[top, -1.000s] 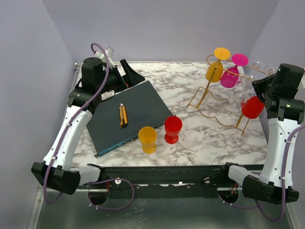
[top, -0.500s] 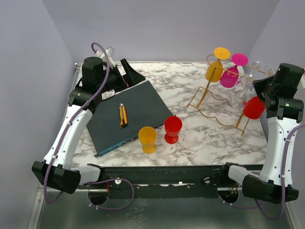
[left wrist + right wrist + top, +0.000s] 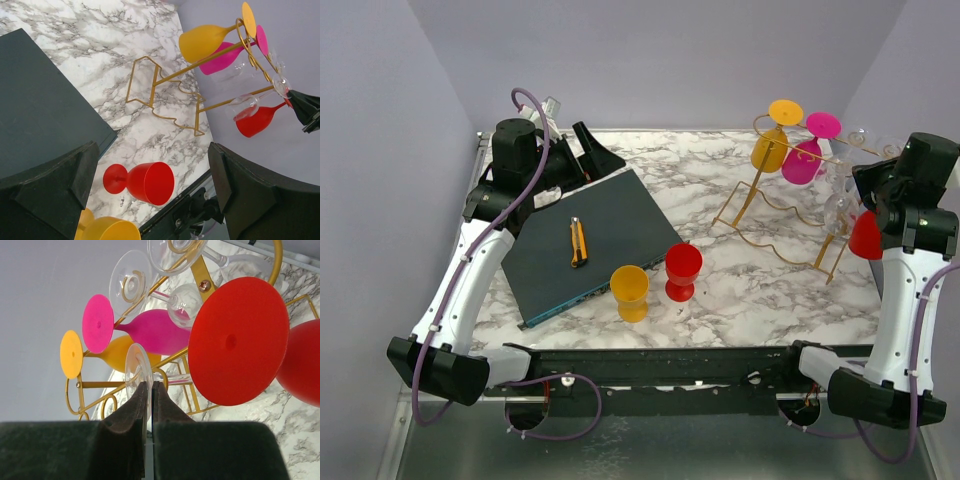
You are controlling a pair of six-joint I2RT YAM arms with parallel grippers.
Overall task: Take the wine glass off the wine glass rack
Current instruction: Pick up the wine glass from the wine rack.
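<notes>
The gold wire wine glass rack (image 3: 767,213) stands at the back right, also in the left wrist view (image 3: 162,95) and the right wrist view (image 3: 201,274). A yellow glass (image 3: 769,150), a pink glass (image 3: 801,162) and clear glasses (image 3: 837,205) hang from it. My right gripper (image 3: 151,384) is shut at the rack's right end, pinching the rim of a clear wine glass's foot (image 3: 137,371). A red wine glass (image 3: 866,238) hangs right beside that gripper, its foot (image 3: 239,340) close to the camera. My left gripper (image 3: 592,150) is open and empty, far off at the back left.
A dark board (image 3: 605,225) lies left of centre with a yellow-black utility knife (image 3: 578,243) on it. A yellow goblet (image 3: 630,292) and a red goblet (image 3: 682,270) stand near the front. The right wall is close behind the rack.
The red wine glass has slid right and a little nearer along the rack's end, while my right gripper stayed nearly in place. A clear glass now shows where it hung. The left arm has not moved.
</notes>
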